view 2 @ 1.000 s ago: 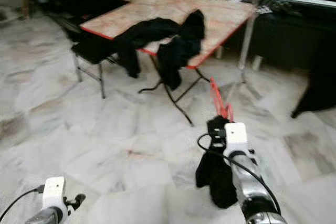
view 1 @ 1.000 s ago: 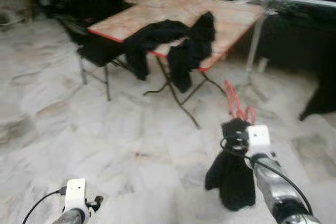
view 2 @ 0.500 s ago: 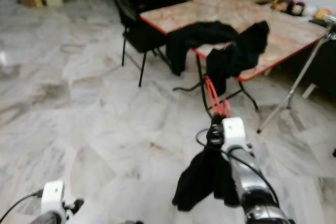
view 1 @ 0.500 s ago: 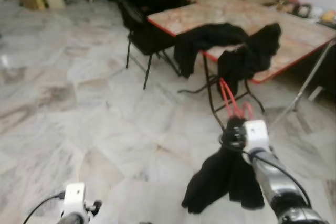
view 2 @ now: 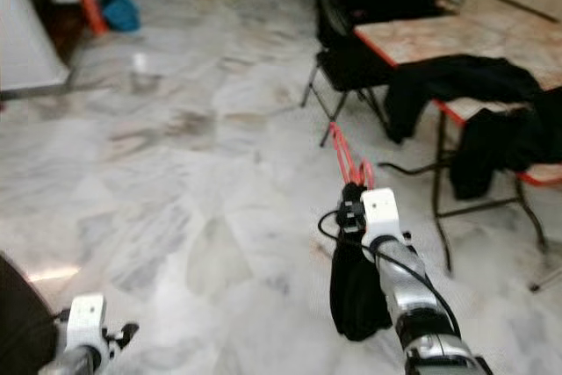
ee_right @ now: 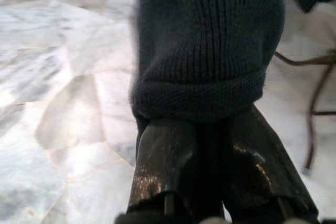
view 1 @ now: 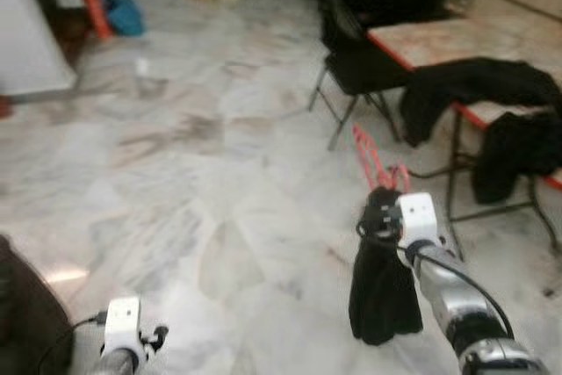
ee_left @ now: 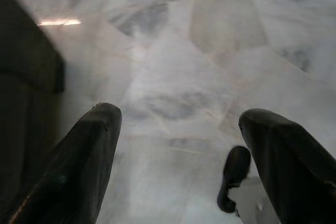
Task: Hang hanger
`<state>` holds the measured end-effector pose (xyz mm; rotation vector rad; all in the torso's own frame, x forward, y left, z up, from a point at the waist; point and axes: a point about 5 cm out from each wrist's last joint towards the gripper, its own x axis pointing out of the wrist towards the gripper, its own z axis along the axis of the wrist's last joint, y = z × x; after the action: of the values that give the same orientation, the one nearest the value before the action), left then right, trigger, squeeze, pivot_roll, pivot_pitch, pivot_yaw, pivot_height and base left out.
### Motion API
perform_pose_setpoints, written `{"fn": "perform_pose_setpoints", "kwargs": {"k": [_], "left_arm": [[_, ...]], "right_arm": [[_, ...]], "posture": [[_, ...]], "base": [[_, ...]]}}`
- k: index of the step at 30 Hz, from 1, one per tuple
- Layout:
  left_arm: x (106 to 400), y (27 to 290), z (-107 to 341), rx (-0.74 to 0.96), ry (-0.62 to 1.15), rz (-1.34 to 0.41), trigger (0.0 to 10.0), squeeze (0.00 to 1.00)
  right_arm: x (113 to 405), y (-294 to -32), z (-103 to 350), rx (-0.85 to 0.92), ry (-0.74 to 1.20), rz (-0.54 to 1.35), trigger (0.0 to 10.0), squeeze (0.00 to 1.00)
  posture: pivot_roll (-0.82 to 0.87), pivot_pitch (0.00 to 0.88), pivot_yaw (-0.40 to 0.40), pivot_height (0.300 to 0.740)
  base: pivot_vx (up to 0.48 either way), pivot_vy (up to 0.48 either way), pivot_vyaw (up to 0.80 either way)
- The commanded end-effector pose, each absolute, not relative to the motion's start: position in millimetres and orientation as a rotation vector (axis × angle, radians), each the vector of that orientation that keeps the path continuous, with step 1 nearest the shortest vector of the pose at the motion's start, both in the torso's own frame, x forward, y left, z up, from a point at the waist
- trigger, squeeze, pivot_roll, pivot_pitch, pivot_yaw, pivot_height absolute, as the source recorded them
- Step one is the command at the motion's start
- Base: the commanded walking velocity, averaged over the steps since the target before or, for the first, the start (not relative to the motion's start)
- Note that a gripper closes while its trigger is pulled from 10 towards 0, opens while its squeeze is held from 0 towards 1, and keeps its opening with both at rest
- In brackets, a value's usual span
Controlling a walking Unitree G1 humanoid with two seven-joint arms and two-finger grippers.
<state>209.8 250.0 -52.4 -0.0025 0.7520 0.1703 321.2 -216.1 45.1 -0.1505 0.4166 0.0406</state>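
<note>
Hanger (view 1: 373,157) with dark knit (ee_right: 206,45), seemingly between right gripper (ee_right: 210,145) jaws.

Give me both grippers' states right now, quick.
Left gripper: open, empty, above the marble floor.
Right gripper: closed on a red hanger carrying a dark knit garment.

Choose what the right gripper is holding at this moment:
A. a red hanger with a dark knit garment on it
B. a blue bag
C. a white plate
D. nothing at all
A: the right gripper is shut on the red hanger, which sticks out ahead of it, while the dark knit garment droops below.
</note>
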Motion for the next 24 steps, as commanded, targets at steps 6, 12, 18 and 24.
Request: {"fn": "perform_pose_setpoints", "kwargs": {"k": [6,12,18,24], "left_arm": [[210.1,252.4,-51.9,0.026,0.766,0.157,10.0,0.0],[213.0,250.1,-50.7,0.031,0.756,0.147,10.0,0.0],[212.3,248.9,-51.3,0.035,0.756,0.142,10.0,0.0],[212.6,248.7,-51.1,0.037,0.752,0.145,10.0,0.0]], "right_arm": [[322.4,-215.4,48.1,-0.12,0.395,0.061,10.0,0.0],[323.6,-217.1,51.7,-0.152,0.375,0.078,10.0,0.0],[325.4,-217.5,53.6,-0.143,0.374,0.09,10.0,0.0],[326.5,-212.7,53.3,-0.137,0.377,0.117,10.0,0.0]], "posture": [[0.14,0.0,0.003,0.732],[0.14,0.0,0.003,0.732],[0.14,0.0,0.0,0.732],[0.15,0.0,-0.01,0.732]], "base": [[0.0,0.0,0.0],[0.0,0.0,0.13],[0.0,0.0,0.8],[0.0,0.0,0.53]]}}
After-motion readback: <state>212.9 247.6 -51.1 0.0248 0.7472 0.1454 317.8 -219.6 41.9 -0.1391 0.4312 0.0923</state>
